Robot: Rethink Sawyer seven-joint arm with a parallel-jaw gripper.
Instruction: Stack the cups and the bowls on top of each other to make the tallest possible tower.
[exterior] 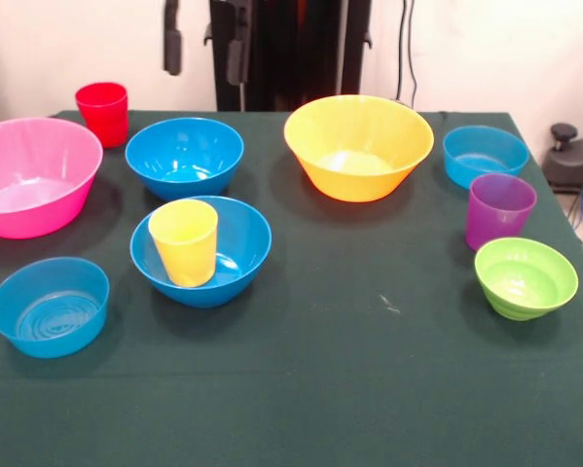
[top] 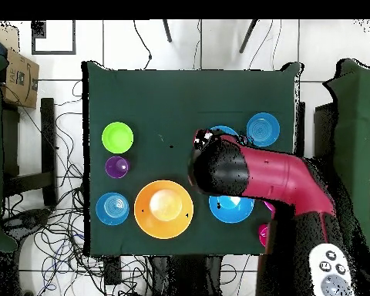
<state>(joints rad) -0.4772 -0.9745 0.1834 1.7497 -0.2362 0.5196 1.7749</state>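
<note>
Nearest piece: small light-blue bowl point(exterior: 50, 306) is seen at the front left of the green counter point(exterior: 369, 389), empty.
Tower so far: yellow cup point(exterior: 184, 241) stands upright inside a medium blue bowl point(exterior: 235, 255) near the counter's middle; nothing is placed on it yet.
Step in hand: judged to be moving away with empty, open jaws; a bowl is best lowered level and centred over the yellow cup's rim, then released gently so the cup is not tipped.
Other containers: pink bowl point(exterior: 33, 175), second blue bowl point(exterior: 184, 156), yellow-orange bowl point(exterior: 359, 146), second light-blue bowl point(exterior: 485, 154) and lime green bowl point(exterior: 525, 277) are all empty.
Loose cups: red cup point(exterior: 102, 112) stands at the far left; purple cup point(exterior: 500, 210) stands between the lime bowl and the light-blue bowl; both are empty.
Arm: red arm point(top: 284, 179) is seen from overhead reaching over the stack.
Jaws: hidden beneath the arm from overhead, but wide open and empty.
</note>
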